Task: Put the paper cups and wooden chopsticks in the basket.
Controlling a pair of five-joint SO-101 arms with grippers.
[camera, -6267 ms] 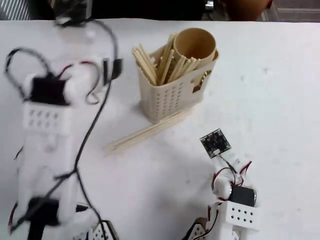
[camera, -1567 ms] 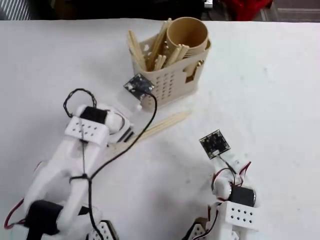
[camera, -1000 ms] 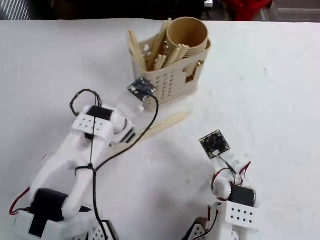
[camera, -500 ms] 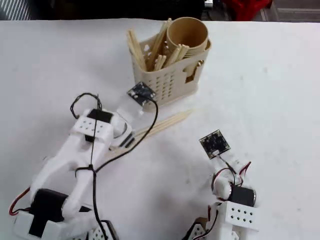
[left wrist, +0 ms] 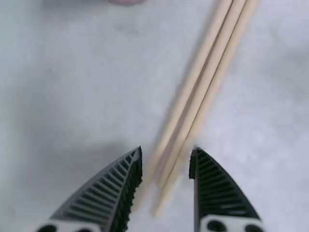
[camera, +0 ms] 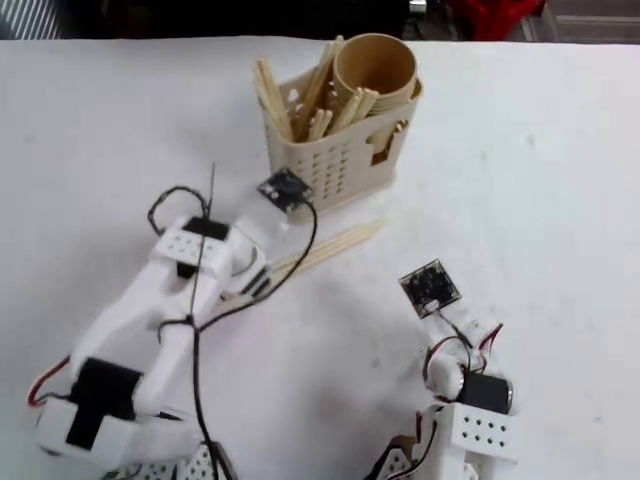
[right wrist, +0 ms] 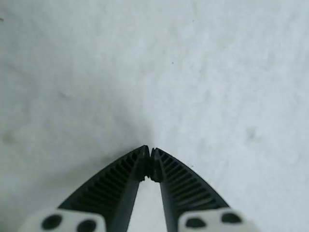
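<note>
Left claw [left wrist: 165, 152], moved slightly toward the basket [camera: 340, 178], straddles near ends of three loose chopsticks [left wrist: 205, 87] on the table [camera: 540, 150], jaws partly open w/ nothing held; right claw [right wrist: 149, 154] closed, empty; risk: end grip lets sticks pivot, fan out or slip.

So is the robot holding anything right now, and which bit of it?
Nothing yet. The left gripper stands open astride one end of the wooden chopsticks; the right gripper is shut and empty.

One basket [camera: 340, 182], one stack of paper cups [camera: 375, 66], three chopsticks [left wrist: 205, 82] (loose)
</note>
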